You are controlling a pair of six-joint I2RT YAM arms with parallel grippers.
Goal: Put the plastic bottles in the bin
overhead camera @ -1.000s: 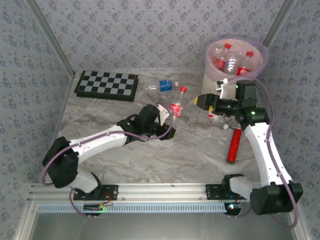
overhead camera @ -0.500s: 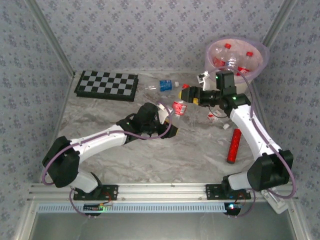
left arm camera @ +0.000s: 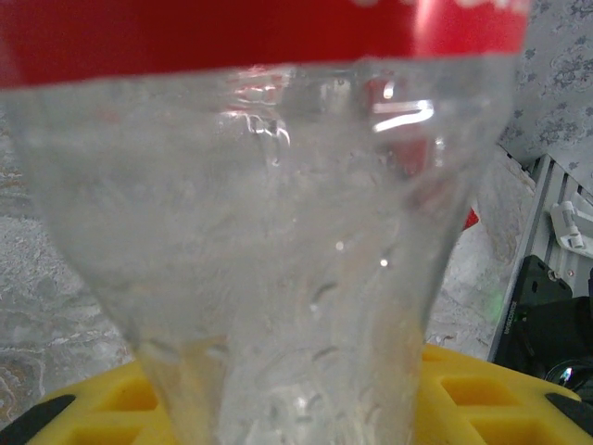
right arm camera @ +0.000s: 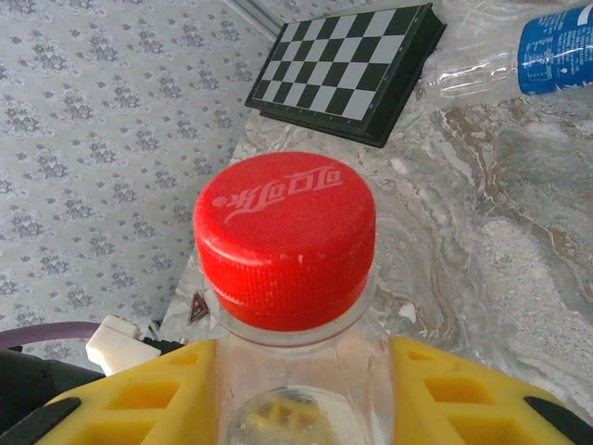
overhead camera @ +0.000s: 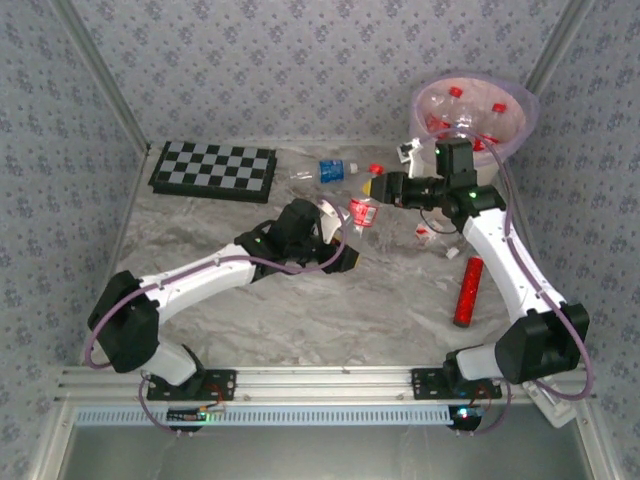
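A clear bottle with a red label (overhead camera: 360, 212) and a red cap (overhead camera: 376, 170) stands held above the table's middle. My left gripper (overhead camera: 348, 226) is shut on its lower body (left arm camera: 278, 232), with yellow fingers (left arm camera: 482, 408) on either side. My right gripper (overhead camera: 382, 188) reaches in from the right and is shut on the neck just below the cap (right arm camera: 285, 236), its yellow fingers (right arm camera: 139, 408) against the shoulder. The cream bin (overhead camera: 528, 110) with a pink liner stands at the back right and holds several red-capped bottles (overhead camera: 455, 105). A blue-labelled bottle (overhead camera: 325, 172) lies on the table behind.
A black-and-white checkerboard (overhead camera: 213, 170) lies at the back left and shows in the right wrist view (right arm camera: 352, 65). A solid red tube (overhead camera: 468, 290) lies at the right. Small red-and-white bits (overhead camera: 425, 233) lie below the right gripper. Patterned walls close off the left, back and right.
My right gripper swung left from beside the bin and closed on the bottle's neck. My left gripper lifted the bottle slightly up and back.
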